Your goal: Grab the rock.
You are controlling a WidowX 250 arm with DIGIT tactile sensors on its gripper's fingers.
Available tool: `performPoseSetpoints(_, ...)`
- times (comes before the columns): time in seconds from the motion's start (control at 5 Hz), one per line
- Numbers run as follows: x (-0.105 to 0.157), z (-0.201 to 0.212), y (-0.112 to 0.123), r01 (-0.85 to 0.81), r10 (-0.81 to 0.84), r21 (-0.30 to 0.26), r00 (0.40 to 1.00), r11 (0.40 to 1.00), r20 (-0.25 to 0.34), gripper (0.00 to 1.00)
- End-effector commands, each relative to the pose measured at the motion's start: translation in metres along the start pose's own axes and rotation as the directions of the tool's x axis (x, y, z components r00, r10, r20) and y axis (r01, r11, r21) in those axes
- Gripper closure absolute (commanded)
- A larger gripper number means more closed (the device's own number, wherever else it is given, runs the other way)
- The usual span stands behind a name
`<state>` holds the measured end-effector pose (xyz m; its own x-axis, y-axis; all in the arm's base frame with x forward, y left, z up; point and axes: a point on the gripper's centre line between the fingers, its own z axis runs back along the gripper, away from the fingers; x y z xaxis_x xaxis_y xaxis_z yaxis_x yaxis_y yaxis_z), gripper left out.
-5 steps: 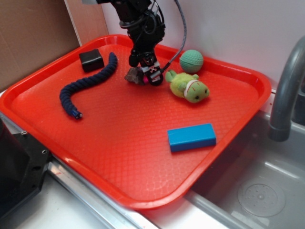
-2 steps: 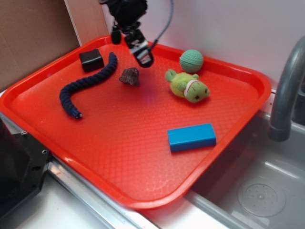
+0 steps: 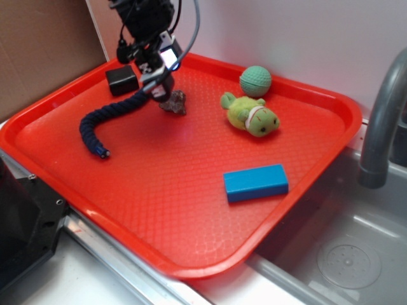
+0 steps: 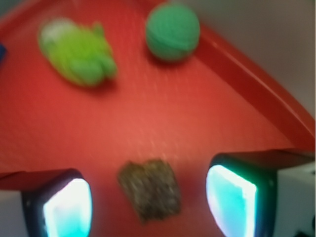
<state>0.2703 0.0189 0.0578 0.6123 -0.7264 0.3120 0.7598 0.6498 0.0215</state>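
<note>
1. Exterior view. Red tray (image 3: 191, 210) carries all items. Rock (image 3: 174, 103): lying on the tray floor toward the far edge, between the navy rope (image 3: 114, 114) and the plush turtle (image 3: 250, 115). Pincer (image 3: 147, 63): above and just left of the rock, jaws apart, holding nothing. Grasp not yet made; descent, closing and lift remain, by my judgement. No readable writing.

2. Wrist view (blurred). Rock (image 4: 149, 189) sits between the two lit fingertips (image 4: 66, 207), neither touching it. Green ball (image 4: 172, 31) near the tray rim. No labels legible.
</note>
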Motion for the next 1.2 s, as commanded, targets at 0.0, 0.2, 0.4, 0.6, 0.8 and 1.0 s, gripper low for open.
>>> performPoseSetpoints(0.0,0.001,-0.027,-0.005,0.067,-0.064,0.023,0.992,0.997,-0.113,0.00)
performPoseSetpoints(0.2,0.005,-0.041,-0.009,0.065,-0.065,-0.007,0.987,0.998,-0.145,0.00)
performPoseSetpoints(0.4,0.006,-0.042,-0.009,0.034,-0.035,-0.008,0.987,0.999,-0.155,1.00)
performPoseSetpoints(0.6,0.005,-0.039,-0.009,0.026,-0.027,-0.007,0.989,1.000,-0.144,1.00)
performPoseSetpoints(0.8,0.007,-0.029,-0.010,0.010,-0.007,0.015,0.991,1.000,-0.132,1.00)
performPoseSetpoints(1.0,0.025,0.007,-0.012,-0.181,0.212,0.239,0.971,0.954,-0.110,1.00)
